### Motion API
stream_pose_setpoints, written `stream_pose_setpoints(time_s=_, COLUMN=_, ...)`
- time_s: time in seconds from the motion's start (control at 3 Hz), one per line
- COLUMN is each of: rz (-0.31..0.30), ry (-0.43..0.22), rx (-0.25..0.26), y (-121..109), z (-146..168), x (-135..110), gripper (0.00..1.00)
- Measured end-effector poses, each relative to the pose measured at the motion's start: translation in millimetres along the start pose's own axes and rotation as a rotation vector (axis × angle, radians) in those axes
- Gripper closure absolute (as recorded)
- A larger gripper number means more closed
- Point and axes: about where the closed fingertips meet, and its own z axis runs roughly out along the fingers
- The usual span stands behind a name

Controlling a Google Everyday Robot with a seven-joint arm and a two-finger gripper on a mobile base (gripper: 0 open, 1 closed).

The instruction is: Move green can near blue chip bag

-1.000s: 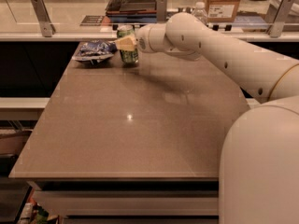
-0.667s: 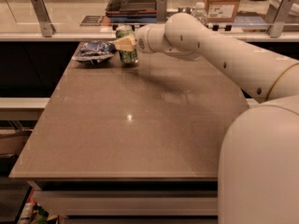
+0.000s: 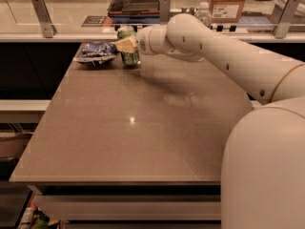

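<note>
The green can [image 3: 130,57] stands upright at the far left of the brown table [image 3: 143,142], right beside the blue chip bag [image 3: 95,52], which lies crumpled and flat to its left. My gripper [image 3: 125,44] reaches in from the right at the end of the white arm. Its pale finger [image 3: 127,45] lies across the can's front and the can sits between the jaws. The can's base rests on the table.
A counter runs behind the table with a clear water bottle [image 3: 204,13], a cardboard box [image 3: 228,3], a dark tray [image 3: 137,1] and metal posts [image 3: 43,16]. My white arm and body fill the right side.
</note>
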Motion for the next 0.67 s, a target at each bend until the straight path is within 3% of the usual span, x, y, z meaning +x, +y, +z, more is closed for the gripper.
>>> stream_pose_setpoints(time_s=0.33, rz=0.0, ry=0.001, rx=-0.004, y=2.0, z=1.8, x=0.4, gripper=0.13)
stream_pose_setpoints(time_s=0.67, rz=0.0, ry=0.002, rx=-0.007, y=3.9, z=3.7, x=0.8, gripper=0.0)
